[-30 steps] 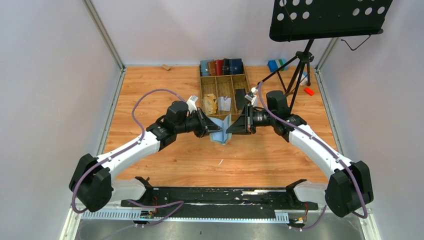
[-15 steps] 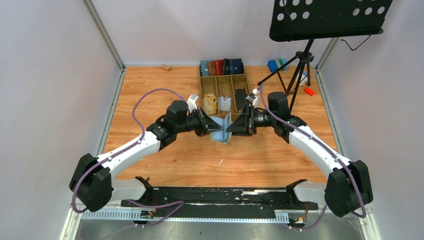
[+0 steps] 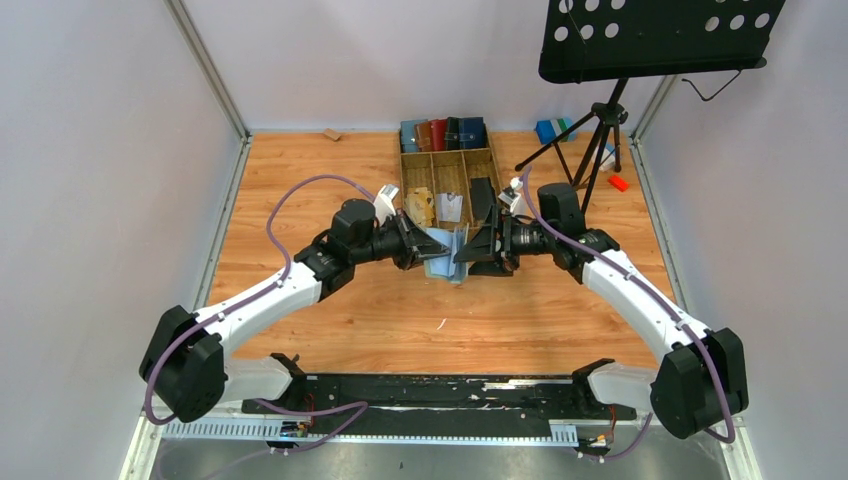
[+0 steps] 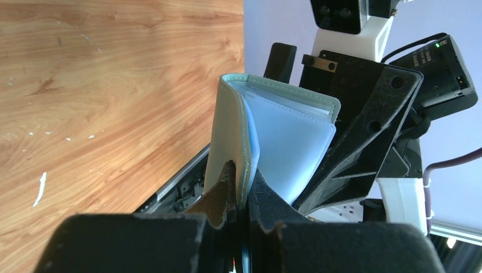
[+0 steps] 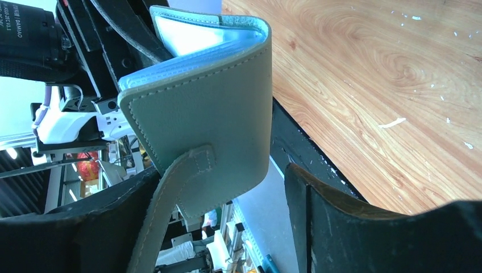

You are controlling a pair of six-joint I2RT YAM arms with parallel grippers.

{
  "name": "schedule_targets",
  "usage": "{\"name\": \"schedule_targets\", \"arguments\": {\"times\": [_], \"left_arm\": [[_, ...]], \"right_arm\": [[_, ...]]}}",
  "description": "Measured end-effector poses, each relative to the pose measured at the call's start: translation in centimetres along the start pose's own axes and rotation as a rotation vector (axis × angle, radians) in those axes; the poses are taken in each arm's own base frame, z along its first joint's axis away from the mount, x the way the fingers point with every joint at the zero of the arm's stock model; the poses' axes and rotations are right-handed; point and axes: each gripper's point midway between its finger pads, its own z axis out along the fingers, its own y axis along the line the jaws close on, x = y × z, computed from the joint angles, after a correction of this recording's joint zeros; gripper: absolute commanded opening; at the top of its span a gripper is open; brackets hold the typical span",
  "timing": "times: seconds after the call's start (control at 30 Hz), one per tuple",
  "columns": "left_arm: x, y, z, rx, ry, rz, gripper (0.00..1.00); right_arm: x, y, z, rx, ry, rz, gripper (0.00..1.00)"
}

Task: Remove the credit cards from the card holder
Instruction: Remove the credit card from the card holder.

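Note:
The sage-green card holder [image 3: 447, 264] hangs open in the air just in front of the tray. My left gripper [image 3: 432, 252] is shut on one cover, which sits pinched between its fingertips [image 4: 224, 190]. Pale blue plastic sleeves [image 4: 290, 142] fan out from it, and no credit card shows in them. My right gripper [image 3: 470, 250] is open. The other cover [image 5: 210, 114] and its snap tab [image 5: 170, 210] lie between the right gripper's spread fingers without being clamped. A dark flat item lies in the tray's right compartment.
A wooden compartment tray [image 3: 447, 160] stands at the back with a row of wallets [image 3: 443, 133], a tan paper wad [image 3: 420, 207] and a white item [image 3: 450, 207]. A music stand tripod [image 3: 600, 140] is at the back right, with blue [image 3: 550, 130] and orange [image 3: 617, 183] bits near it.
The right gripper has opened and let go of the card holder's cover. Both grippers and the card holder have shifted slightly toward the tray.

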Motion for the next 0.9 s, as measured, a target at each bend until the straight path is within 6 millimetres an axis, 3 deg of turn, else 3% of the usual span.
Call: {"name": "schedule_targets", "arguments": {"times": [0.2, 0.23, 0.27, 0.43, 0.5, 0.9], "left_arm": [[0.2, -0.7, 0.4, 0.029, 0.008, -0.01, 0.0], [0.2, -0.7, 0.4, 0.032, 0.008, -0.011, 0.0], [0.2, -0.8, 0.4, 0.035, 0.009, -0.011, 0.0], [0.2, -1.1, 0.4, 0.047, 0.013, -0.012, 0.0], [0.2, -1.0, 0.4, 0.043, 0.009, -0.015, 0.0], [0.1, -1.8, 0.4, 0.072, 0.008, -0.026, 0.0]], "right_arm": [[0.1, 0.1, -0.1, -0.003, 0.002, -0.003, 0.74], [0.1, 0.1, -0.1, -0.001, 0.003, -0.003, 0.89], [0.1, 0.1, -0.1, 0.002, 0.003, -0.004, 0.97], [-0.5, -0.3, -0.6, 0.058, -0.022, -0.014, 1.0], [-0.6, -0.6, -0.8, 0.076, -0.035, -0.01, 0.98], [-2.4, -2.6, -3.3, 0.178, -0.158, 0.013, 0.66]]}}
